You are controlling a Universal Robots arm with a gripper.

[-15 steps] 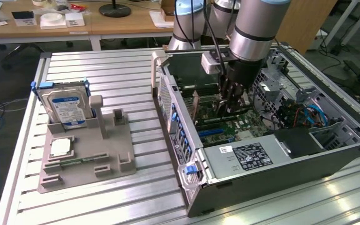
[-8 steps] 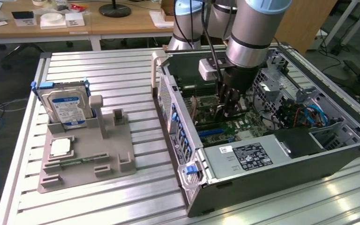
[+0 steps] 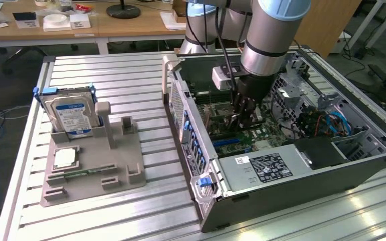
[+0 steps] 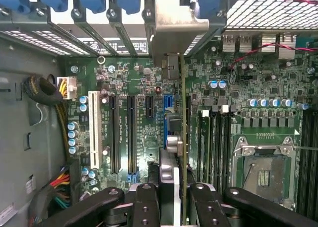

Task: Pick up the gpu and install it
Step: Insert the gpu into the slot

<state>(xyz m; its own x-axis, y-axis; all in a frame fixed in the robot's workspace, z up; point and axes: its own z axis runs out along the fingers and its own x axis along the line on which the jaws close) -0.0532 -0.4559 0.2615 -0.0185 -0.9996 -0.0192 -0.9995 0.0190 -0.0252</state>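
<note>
1. The gripper point(image 4: 174, 204) is clamped on the gpu point(image 4: 183, 137), with a finger point(image 4: 145, 202) on each face. That grip, I judge, is what makes the card hang edge-down and steady.
2. The gpu is inside the case point(image 3: 354, 165), over the middle of the motherboard point(image 4: 124, 78) and parallel to the long slots point(image 4: 131, 132). I cannot tell whether its edge touches a slot.
3. Its bracket point(image 4: 174, 23) faces the case's rear wall, at the slot openings, which is probably the way a seated card must face.
4. The case lies open side up along the table's point(image 3: 112, 70) edge on the exterior view's right, which gives the arm a straight way down.
5. Near the opposite edge, a holder point(image 3: 112, 170) props the drive point(image 3: 72, 113) upright.
6. The gpu is seen edge-on: a thin green-edged board with a pale metal bracket at one end.
</note>
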